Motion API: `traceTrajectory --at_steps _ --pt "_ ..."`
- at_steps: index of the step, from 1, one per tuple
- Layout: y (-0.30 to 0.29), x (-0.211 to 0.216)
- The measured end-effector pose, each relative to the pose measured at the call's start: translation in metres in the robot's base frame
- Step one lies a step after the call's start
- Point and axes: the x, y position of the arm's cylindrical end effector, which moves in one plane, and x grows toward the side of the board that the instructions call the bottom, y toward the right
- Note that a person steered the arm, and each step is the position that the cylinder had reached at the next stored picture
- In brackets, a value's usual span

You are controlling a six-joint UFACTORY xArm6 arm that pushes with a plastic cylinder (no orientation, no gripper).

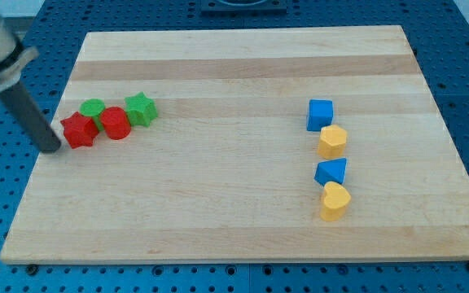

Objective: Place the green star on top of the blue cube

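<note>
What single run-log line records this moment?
tip: left of red star | green star: left cluster | blue cube: right, apart | stage: not placed

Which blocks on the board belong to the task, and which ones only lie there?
Belong to the task:
green star
blue cube
my tip, just left of the red star

Only lying there:
red star
green cylinder
red cylinder
blue triangle
two yellow blocks
</note>
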Motion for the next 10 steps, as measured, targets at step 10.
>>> traceTrajectory --at_steps 10 --pt "0.295 -0.053"
